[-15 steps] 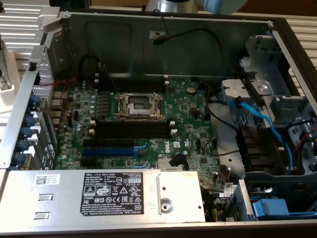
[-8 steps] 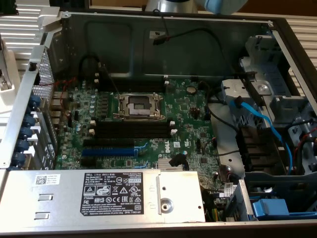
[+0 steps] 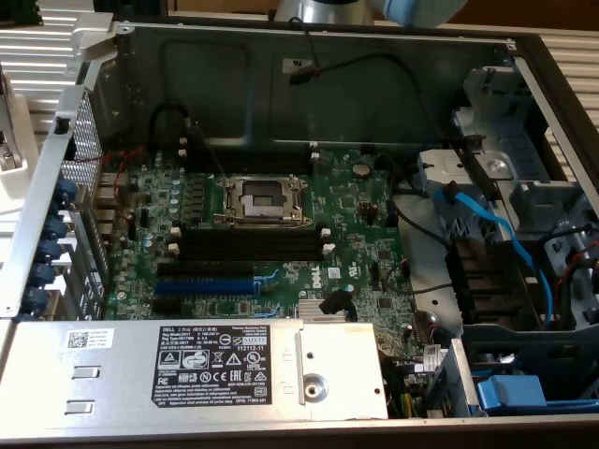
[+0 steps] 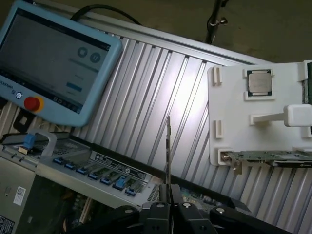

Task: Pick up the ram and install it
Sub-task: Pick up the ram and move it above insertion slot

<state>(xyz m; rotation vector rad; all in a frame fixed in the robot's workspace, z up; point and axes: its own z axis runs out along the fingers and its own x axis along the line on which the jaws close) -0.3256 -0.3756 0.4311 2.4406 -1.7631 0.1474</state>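
The pincer (image 4: 170, 207) is clenched on the ram (image 4: 168, 151), which I see edge-on in the wrist view: a thin dark sliver standing straight out from between the two black fingers (image 4: 158, 214), its free end out over the ribbed metal table (image 4: 161, 87). The fingers meet tight on the stick's near end, and the stick touches nothing else, so it is carried in the air.

Close by the fingers there is a strip of green board and the case's wall lined with blue ports (image 4: 92, 170). Further off on the table lies a teach pendant (image 4: 48, 58) with a red stop button. Well apart from it sits a white tray (image 4: 229, 141) that holds a square processor chip (image 4: 259, 81) and has a green card (image 4: 273, 157) along one edge.

In the exterior view a silver and pale blue part of the arm (image 3: 323, 9) shows past the far wall of the open computer case (image 3: 309, 56). Inside the case the motherboard (image 3: 365, 215) lies flat, with its long black slots (image 3: 248, 245) beside the processor socket (image 3: 262, 198) and a blue slot (image 3: 204, 285) nearer the power supply (image 3: 187, 365)
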